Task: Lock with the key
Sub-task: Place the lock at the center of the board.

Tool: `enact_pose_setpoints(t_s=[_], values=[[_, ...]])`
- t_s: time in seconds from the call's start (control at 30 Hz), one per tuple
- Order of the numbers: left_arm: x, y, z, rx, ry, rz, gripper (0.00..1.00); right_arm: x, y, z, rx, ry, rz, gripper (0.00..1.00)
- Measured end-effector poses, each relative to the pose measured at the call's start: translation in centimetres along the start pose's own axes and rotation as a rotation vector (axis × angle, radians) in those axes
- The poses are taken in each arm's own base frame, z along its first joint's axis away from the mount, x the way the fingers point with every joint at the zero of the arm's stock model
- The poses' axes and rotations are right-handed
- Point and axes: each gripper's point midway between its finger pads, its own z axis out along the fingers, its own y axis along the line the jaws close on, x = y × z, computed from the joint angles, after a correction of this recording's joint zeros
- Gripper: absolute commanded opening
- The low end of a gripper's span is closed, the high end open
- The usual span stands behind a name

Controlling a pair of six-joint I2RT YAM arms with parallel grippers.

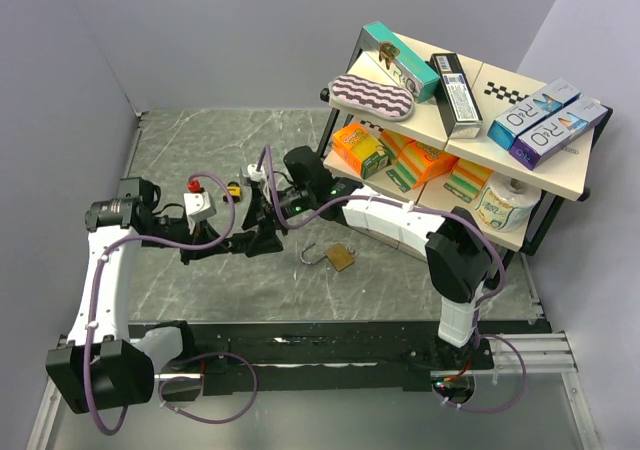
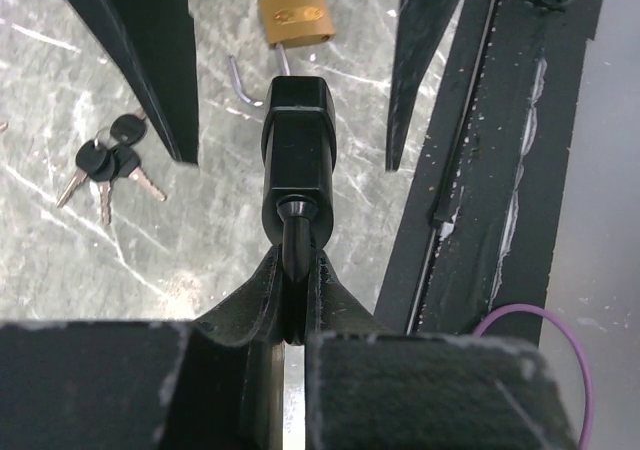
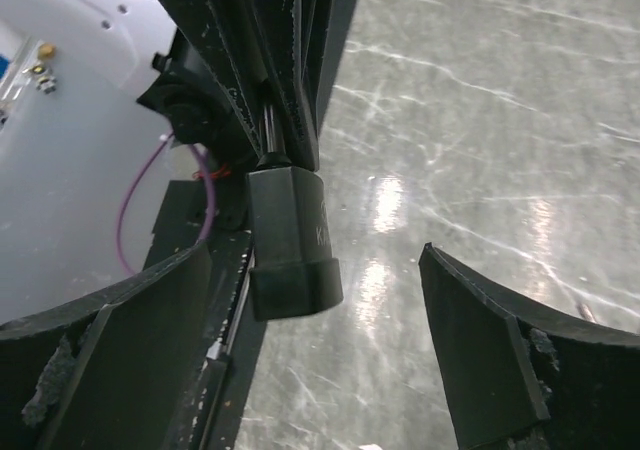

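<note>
While pinching the black boxy plastic piece (image 2: 297, 145) by its thin stem in the tight left gripper (image 2: 298, 270), look straight along it: small brass padlock (image 2: 293, 18) on the grey stone table (image 2: 200, 245), nearer the wide-open right gripper (image 3: 318, 255).

**Surfaces and finishes**

- Bench (image 1: 200, 160): grey stone-look top with white veins. It is polished and smooth, with glare patches in the right wrist view.
- Edge strip (image 2: 470, 170): matt black, scuffed with white flecks.
- Padlock (image 2: 294, 18): bright, smooth brass body. The shackle is bare grey metal.
- Keys (image 2: 105, 165): black plastic heads with a slight gloss, and silvery metal blades.
- Block (image 2: 296, 150): smooth black plastic, semi-gloss. Its dark stem is glossier.
- Left claw (image 2: 296, 290) and right claw (image 3: 315, 270): matt black with ridged faces. The edges are rough and flecked pale.
- Arm shells (image 1: 385, 220): glossy white plastic.
- Shelf (image 1: 470, 130): pale, matt wood-look boards on a black frame.
- Boxes (image 1: 545, 120): printed card with a light sheen.
</note>
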Motion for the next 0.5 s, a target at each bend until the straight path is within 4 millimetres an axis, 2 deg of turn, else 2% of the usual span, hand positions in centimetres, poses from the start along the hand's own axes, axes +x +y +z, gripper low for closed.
enact_pose_setpoints(t_s=[0.13,0.17,0.23,0.33,0.37,0.4,0.43,0.47,0.5], values=[[-0.5,-0.4,0.0,0.010,-0.015,0.005,0.01,0.6,0.5,0.2,-0.022,0.006,0.007,0.73],[-0.6,-0.4,0.0,0.012,-0.019,0.005,0.01,0.7,0.5,0.2,-0.026,0.008,0.008,0.62],[-0.9,-0.3,0.0,0.015,-0.025,0.001,0.01,1.1,0.6,0.2,-0.031,0.011,0.008,0.54],[-1.3,-0.1,0.1,0.025,-0.043,-0.007,0.01,1.7,0.6,0.3,-0.033,0.018,0.018,0.36],[-1.3,-0.1,0.1,0.027,-0.043,-0.015,0.03,1.8,0.7,0.3,-0.034,0.018,0.021,0.27],[-1.3,0.0,0.1,0.028,-0.044,-0.024,0.09,1.7,0.7,0.3,-0.036,0.016,0.015,0.22],[-1.3,0.0,0.1,0.028,-0.043,-0.041,0.11,1.7,0.7,0.4,-0.038,0.014,0.009,0.18],[-1.2,0.0,0.1,0.028,-0.044,-0.056,0.13,1.7,0.7,0.4,-0.037,0.014,0.009,0.05],[-1.3,0.1,0.1,0.028,-0.045,-0.057,0.17,1.7,0.7,0.4,-0.036,0.014,0.011,0.00]])
